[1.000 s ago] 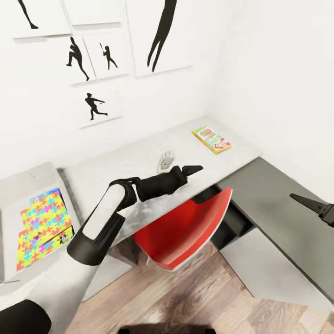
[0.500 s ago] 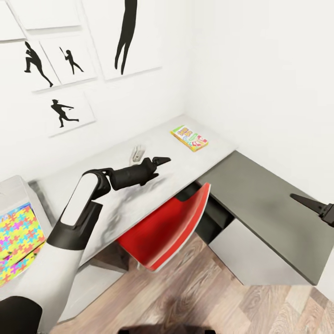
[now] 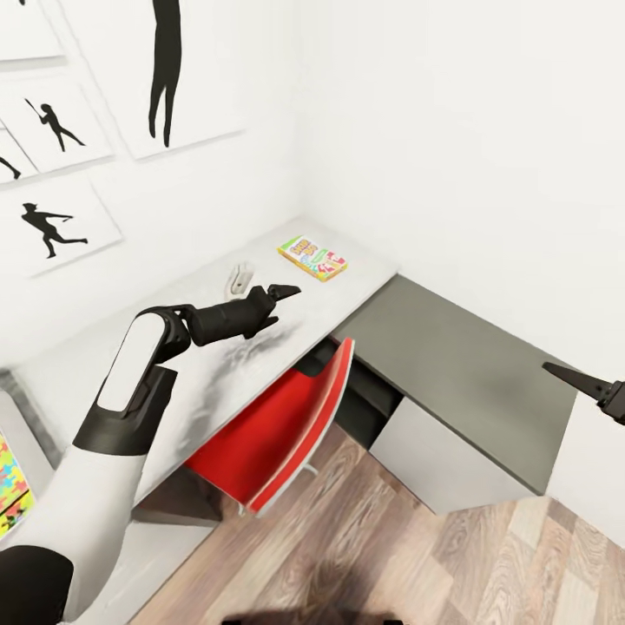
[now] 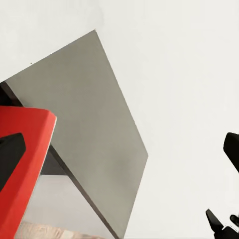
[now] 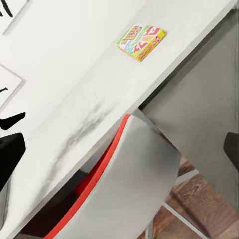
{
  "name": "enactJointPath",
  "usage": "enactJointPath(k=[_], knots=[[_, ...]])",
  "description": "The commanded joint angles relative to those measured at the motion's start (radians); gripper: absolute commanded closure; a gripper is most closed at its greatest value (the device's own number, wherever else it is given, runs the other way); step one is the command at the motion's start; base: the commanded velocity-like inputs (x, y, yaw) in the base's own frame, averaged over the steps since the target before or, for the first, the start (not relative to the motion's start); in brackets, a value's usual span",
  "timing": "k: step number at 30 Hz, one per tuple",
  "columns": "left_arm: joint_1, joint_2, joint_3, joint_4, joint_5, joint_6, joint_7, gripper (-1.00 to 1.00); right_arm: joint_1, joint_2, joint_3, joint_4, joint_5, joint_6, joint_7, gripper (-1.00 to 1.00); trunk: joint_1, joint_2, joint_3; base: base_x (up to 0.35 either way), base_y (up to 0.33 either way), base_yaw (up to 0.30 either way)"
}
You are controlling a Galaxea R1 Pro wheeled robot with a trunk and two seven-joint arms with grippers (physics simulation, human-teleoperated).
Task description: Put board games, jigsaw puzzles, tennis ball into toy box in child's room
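A yellow-green-red "Skip-Bo" board game (image 3: 312,258) (image 5: 142,42) lies flat near the far corner of the light grey table (image 3: 104,365). My left gripper (image 3: 282,292) (image 4: 119,149) hovers low over the table a short way in front of the game, open and holding nothing. My right gripper (image 3: 577,382) (image 5: 119,144) hangs open at the right, off the desk's near end. A sliver of a multicoloured jigsaw puzzle (image 3: 9,486) shows at the left edge, beside a grey strip of the toy box rim (image 3: 10,417).
A red chair (image 3: 278,425) is tucked under the table below my left arm. A small white part of my arm shows behind the left gripper. The desk's dark grey wing (image 3: 443,347) runs to the right over white drawers (image 3: 434,460). Wood floor lies below.
The head view has swung to the right, so the toy box and puzzles have slid almost off the left edge. My left gripper sits slightly nearer the board game. The right gripper has not moved.
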Motion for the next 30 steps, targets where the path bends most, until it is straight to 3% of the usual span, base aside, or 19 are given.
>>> enactJointPath(k=[1,12,30], knots=[[-0.001,0.001,-0.001,-0.001,0.011,-0.001,0.01,-1.0,-0.001,0.0,0.0,0.0,0.003,0.004,0.005,-1.0,0.001,-0.002,-0.001,0.0,0.0,-0.279],[-0.003,0.034,0.02,-0.011,0.017,0.004,0.014,-1.0,-0.001,0.0,0.0,0.0,0.003,0.004,0.005,-1.0,0.001,-0.002,0.003,0.0,0.0,-0.279],[-0.004,0.064,0.037,-0.027,0.024,0.005,0.015,-1.0,-0.001,0.0,0.0,0.0,0.003,0.004,0.005,-1.0,0.001,-0.002,0.01,0.036,0.0,-0.279]])
